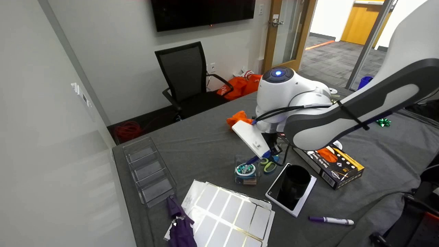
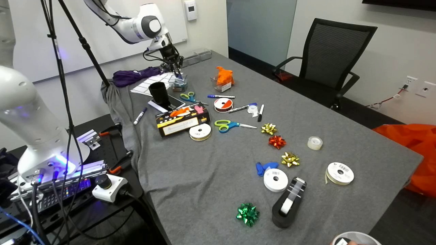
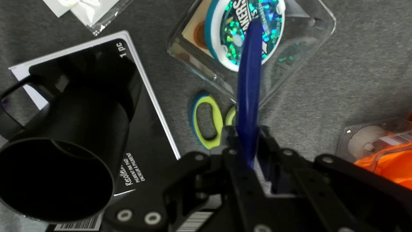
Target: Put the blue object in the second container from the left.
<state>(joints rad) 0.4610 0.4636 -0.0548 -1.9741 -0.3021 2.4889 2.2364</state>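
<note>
Wrist view: gripper nearly closed, pinching blue object; its tip overlaps teal dish, contact hard to tell. Dish sits in clear box, scissors just beside. In both exterior views, divided tray lies at far corner of desk, box inward of it. Exterior view: purple marker near desk's left edge.

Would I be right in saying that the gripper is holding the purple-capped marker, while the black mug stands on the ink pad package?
Not quite: the wrist view shows the gripper holding the dark-blue object; the purple-capped marker lies on the grey cloth in both exterior views. The black mug does stand on the ink pad package.
</note>
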